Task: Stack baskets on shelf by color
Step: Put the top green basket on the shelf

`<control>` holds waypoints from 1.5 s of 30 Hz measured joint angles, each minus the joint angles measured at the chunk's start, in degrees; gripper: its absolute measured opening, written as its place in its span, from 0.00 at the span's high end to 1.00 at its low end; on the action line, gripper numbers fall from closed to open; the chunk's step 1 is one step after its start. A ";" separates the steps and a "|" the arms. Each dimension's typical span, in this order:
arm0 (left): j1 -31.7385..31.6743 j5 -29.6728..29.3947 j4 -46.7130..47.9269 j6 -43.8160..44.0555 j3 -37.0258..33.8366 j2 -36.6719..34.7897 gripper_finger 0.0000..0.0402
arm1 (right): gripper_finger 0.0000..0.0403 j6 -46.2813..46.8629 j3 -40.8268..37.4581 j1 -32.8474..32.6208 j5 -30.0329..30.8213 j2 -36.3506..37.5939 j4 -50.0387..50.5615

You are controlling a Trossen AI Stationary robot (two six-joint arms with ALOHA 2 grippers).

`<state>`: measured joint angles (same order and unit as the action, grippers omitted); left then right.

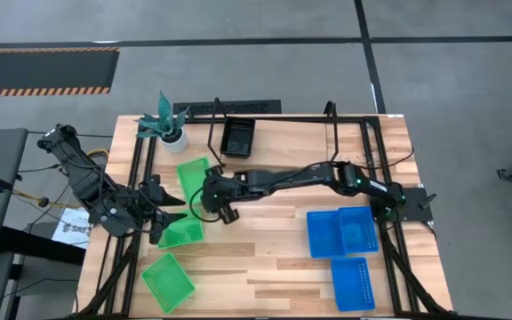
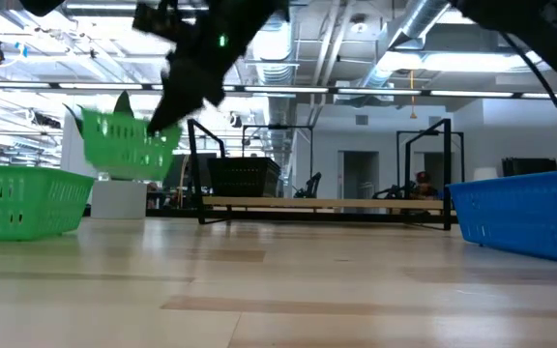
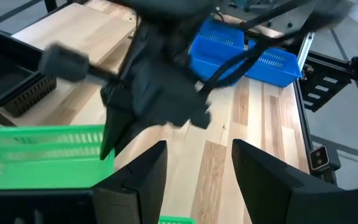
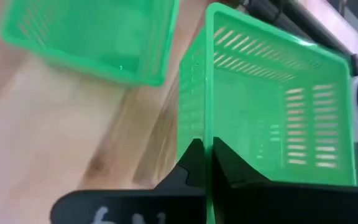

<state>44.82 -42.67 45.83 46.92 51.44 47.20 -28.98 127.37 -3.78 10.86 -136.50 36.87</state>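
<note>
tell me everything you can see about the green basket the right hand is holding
The green basket is a shallow rectangular tray of bright, slightly see-through plastic, with slotted walls and a thicker rim. It is lifted off the wooden table and tilted, as the low view shows. The right hand is shut on one wall's rim, a finger on each side. Nothing else visibly touches it. A second green basket lies beside it on the table, and the left hand is open nearby.

right arm [image 3: 160,93] blurred in left wrist view, green basket [image 3: 42,155] edge-cropped
</note>
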 joint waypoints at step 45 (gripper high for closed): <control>0.00 -1.74 -0.07 -2.71 0.00 0.07 0.58 | 0.93 13.88 -54.14 18.18 5.41 36.42 -7.09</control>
<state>44.82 -44.41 45.76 44.21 51.44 47.27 -15.10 73.23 14.39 16.28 -100.08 29.78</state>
